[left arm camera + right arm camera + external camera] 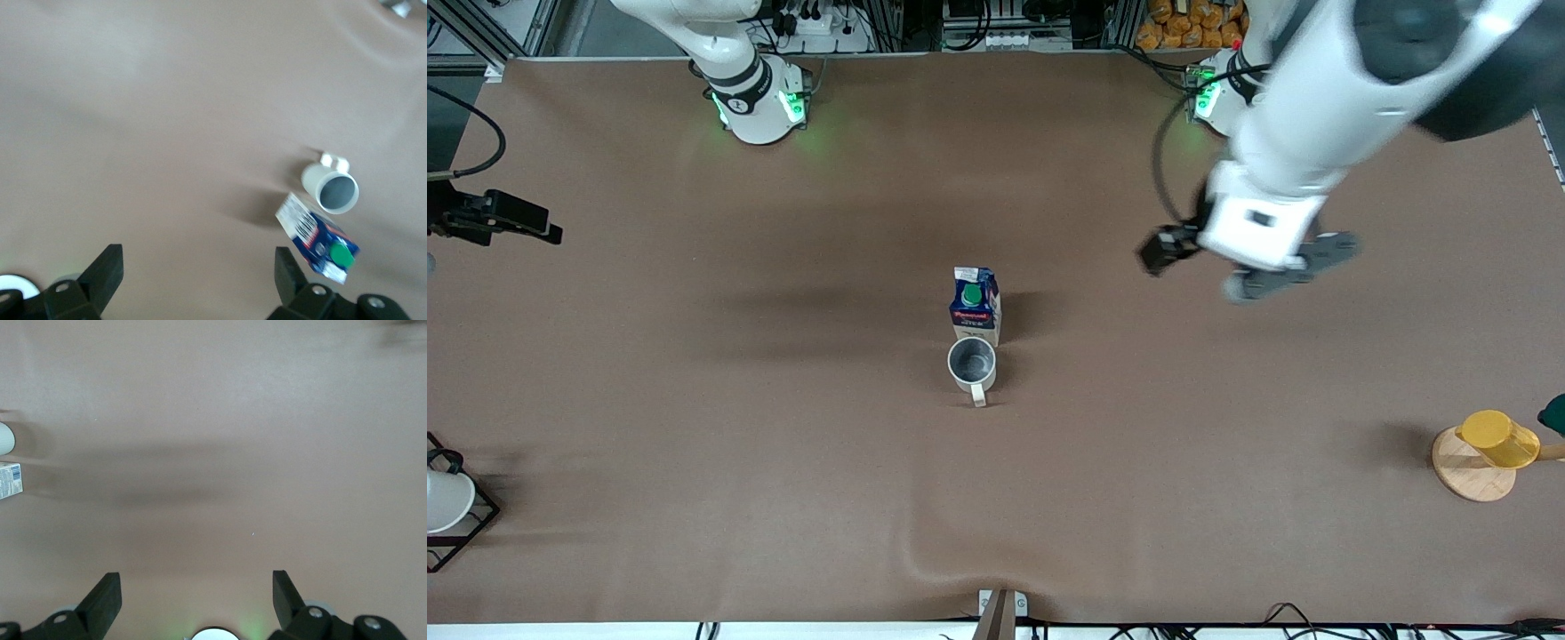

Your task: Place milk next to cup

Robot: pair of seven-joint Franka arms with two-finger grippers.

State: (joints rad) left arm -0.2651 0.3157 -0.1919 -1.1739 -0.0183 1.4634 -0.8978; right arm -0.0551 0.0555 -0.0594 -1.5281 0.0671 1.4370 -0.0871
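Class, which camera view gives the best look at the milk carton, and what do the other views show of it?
The front view: the milk stands whole and upright, right beside the cup, with cap and label clear. The left wrist view shows it whole too, but slanted and soft. The right wrist view catches only a sliver at the picture's edge.

R gripper (pixel 193 597) open over bare table (pixel 220 440); milk (pixel 10 480) beside cup (pixel 5 438)

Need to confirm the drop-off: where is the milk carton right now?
In the front view the milk carton stands upright mid-table, right beside the off-white mug and just farther from the camera than it; neither gripper holds it.
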